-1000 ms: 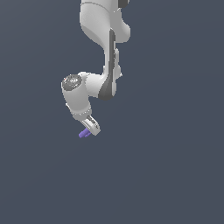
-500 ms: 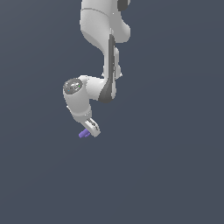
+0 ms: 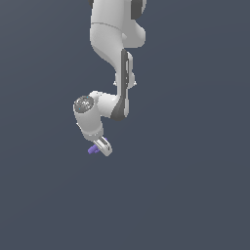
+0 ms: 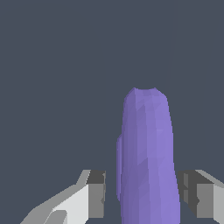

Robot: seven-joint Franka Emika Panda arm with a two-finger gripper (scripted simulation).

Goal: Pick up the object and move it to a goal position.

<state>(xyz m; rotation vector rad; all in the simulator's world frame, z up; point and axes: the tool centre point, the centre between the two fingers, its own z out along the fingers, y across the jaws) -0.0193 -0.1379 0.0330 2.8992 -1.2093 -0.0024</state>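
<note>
The small purple object (image 3: 92,150) sticks out from the tip of my white gripper (image 3: 104,148), toward the exterior view's left. In the wrist view the purple object (image 4: 146,162) is large and elongated and fills the space between the two grey fingertips (image 4: 97,194), pointing away from the camera. One pad stands beside it, and the other stands a sliver off its narrower lobe. The gripper (image 4: 142,197) is open around it. The arm hangs down from above with its wrist bent.
Only a plain dark grey background shows around the arm (image 3: 117,44) in both views. No other objects, edges, containers or goal marker are visible.
The wrist has sunk a little and the hand has tilted slightly. The purple object stays at the gripper tip and has barely shifted.
</note>
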